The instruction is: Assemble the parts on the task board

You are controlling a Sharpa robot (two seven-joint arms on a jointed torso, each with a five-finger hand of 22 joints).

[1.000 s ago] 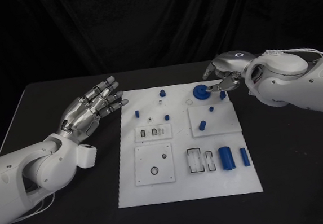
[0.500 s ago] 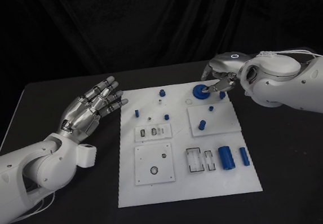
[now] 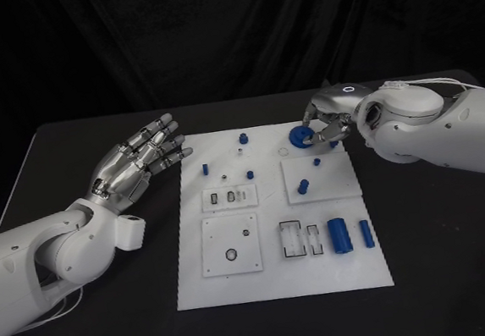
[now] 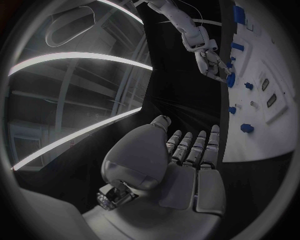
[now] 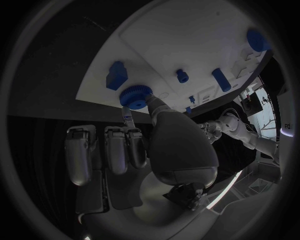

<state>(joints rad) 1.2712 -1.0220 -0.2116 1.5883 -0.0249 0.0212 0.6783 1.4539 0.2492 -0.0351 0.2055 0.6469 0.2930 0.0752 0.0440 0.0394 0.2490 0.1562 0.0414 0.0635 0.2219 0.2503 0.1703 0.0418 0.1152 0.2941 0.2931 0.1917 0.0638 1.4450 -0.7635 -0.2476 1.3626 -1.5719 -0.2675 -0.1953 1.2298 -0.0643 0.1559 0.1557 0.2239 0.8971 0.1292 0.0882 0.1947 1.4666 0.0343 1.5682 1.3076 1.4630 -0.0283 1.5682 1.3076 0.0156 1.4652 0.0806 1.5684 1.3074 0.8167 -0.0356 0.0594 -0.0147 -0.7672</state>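
The white task board lies in the middle of the black table. At its far right corner my right hand is bringing thumb and a finger around a round blue toothed part. The right wrist view shows that part at the fingertips, close over the board's edge, beside a blue block. I cannot tell whether it touches the board. My left hand hovers left of the board, fingers spread, holding nothing. The left wrist view has the left hand with the board beyond it.
Small blue pegs stand on the board's far half. A thick blue cylinder and a thinner one lie near its front right. White inset plates with slots sit on its left half.
My right arm has edged slightly leftward over the board's far corner, now bringing thumb and finger around the round blue part. The left hand has not moved.
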